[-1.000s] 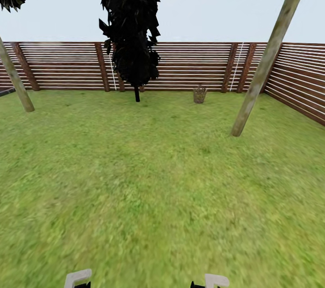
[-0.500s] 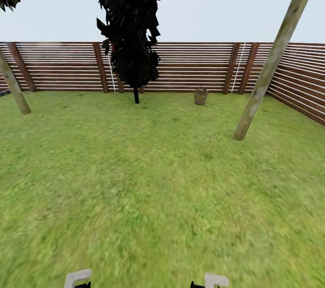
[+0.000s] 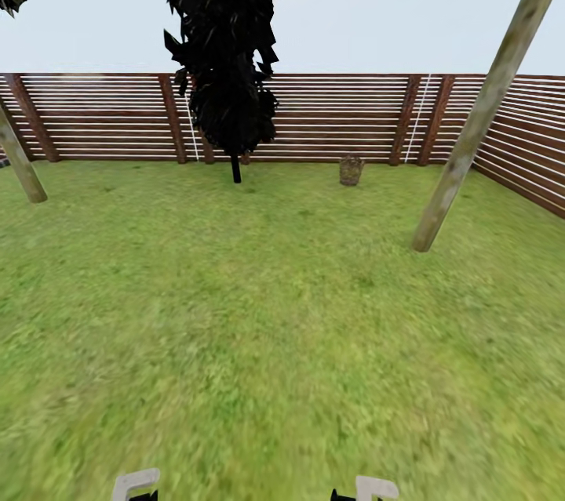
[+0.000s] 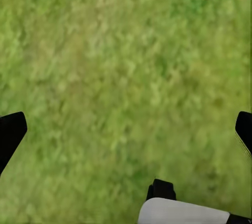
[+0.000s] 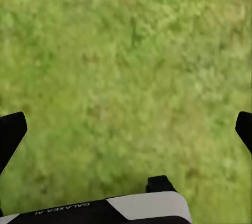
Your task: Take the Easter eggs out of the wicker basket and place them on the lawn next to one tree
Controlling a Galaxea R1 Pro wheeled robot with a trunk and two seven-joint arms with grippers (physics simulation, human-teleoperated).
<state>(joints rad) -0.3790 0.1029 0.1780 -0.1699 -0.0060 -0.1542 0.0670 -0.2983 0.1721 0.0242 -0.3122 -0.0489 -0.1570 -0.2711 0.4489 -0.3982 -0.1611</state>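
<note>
- Presently the wicker basket [image 3: 350, 170] stands far off on the lawn [image 3: 259, 313], close before the slatted wooden fence [image 3: 329, 117] and between the dark cypress [image 3: 224, 54] and the pale leaning tree [image 3: 479, 121] on the right; the step in hand is judged to be the drive toward it.
- Eggs cannot be made out at this range, so whether all three lie inside is unknown.
- Left gripper [image 4: 126, 129] hangs over bare grass with its dark fingertips spread wide to the frame edges, nothing between them; the right gripper [image 5: 126, 129] is likewise wide apart and empty.
- Steering well means heading a little right of straight ahead, keeping the basket near the view's centre.
- Stopping short enough that the basket sits within arm's reach, not under the base, seems wise.
- That pale trunk is the nearest tree to the basket, a sensible choice for the eggs.
</note>
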